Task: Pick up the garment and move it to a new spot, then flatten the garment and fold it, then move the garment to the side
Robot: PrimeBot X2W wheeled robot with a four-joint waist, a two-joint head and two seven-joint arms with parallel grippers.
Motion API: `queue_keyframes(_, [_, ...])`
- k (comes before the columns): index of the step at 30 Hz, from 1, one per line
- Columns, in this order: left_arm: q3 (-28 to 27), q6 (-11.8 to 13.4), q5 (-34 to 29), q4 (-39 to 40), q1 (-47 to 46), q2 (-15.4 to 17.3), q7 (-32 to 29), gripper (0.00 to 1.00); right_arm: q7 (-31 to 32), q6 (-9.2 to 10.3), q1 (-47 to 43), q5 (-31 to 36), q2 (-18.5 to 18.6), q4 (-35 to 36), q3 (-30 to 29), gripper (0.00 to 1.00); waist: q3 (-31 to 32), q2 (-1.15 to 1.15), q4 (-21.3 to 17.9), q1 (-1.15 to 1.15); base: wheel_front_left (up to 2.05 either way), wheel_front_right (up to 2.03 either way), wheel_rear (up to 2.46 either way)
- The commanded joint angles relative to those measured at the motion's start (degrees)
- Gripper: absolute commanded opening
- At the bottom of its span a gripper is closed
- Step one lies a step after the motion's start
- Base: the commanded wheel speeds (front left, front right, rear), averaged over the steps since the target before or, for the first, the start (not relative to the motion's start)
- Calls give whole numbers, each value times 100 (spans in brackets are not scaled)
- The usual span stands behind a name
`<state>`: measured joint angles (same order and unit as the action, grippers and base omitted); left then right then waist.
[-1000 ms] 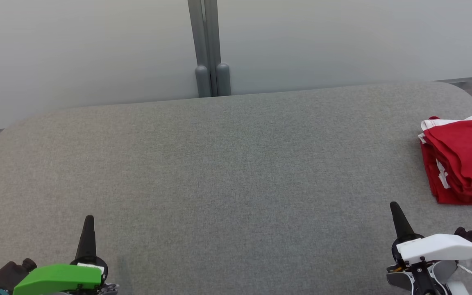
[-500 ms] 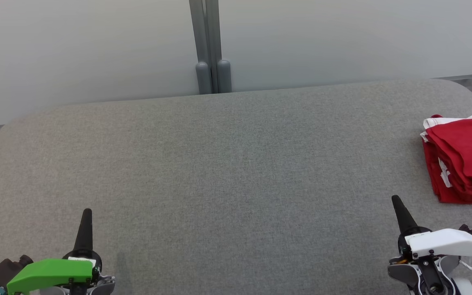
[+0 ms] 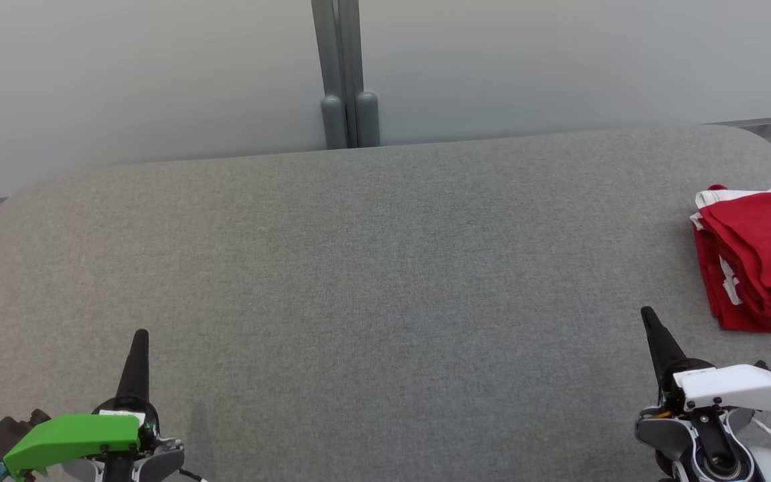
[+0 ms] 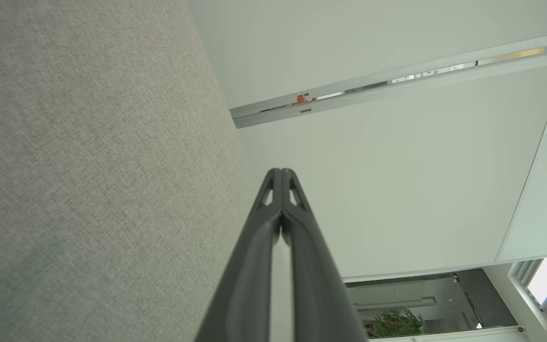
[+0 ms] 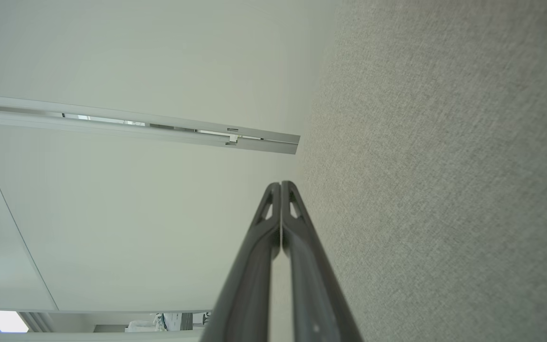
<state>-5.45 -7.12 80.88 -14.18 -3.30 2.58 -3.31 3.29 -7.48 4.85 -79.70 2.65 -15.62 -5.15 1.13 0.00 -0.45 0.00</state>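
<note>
Red cloth with white trim, the garment (image 3: 760, 254) lies folded in a compact stack at the right edge of the head view, partly cut off by the frame. It rests on the grey fabric-covered worktop (image 3: 385, 268), and nothing touches it.

My right claw (image 3: 648, 316) sits at the lower right, below and left of the stack and apart from it, with its jaws pressed together and empty. My left claw (image 3: 140, 338) is at the lower left, well apart from the garment, and likewise closed on nothing.

I judge the folding finished and the garment already set aside, so the task looks to be at its end. The next move calls for little: I would hold both arms clear of the stack so the folds are not disturbed. I would also check that the part I cannot see is not hanging off the worktop.
</note>
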Motion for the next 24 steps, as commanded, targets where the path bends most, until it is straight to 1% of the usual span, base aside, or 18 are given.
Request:
queue_keyframes(1, [-29, -39, 116, 35, -150, 42, -30, 0, 39, -3, 67, -127, 31, 57, -29, 0, -6, 0, 3, 0, 0, 0, 0])
queue_keyframes(24, [-111, -48, 1031, 17, -316, 48, -297, 0, 302, -2, 148, -1116, 34, 165, -133, 0, -109, 0, 37, 0, 0, 0, 0])
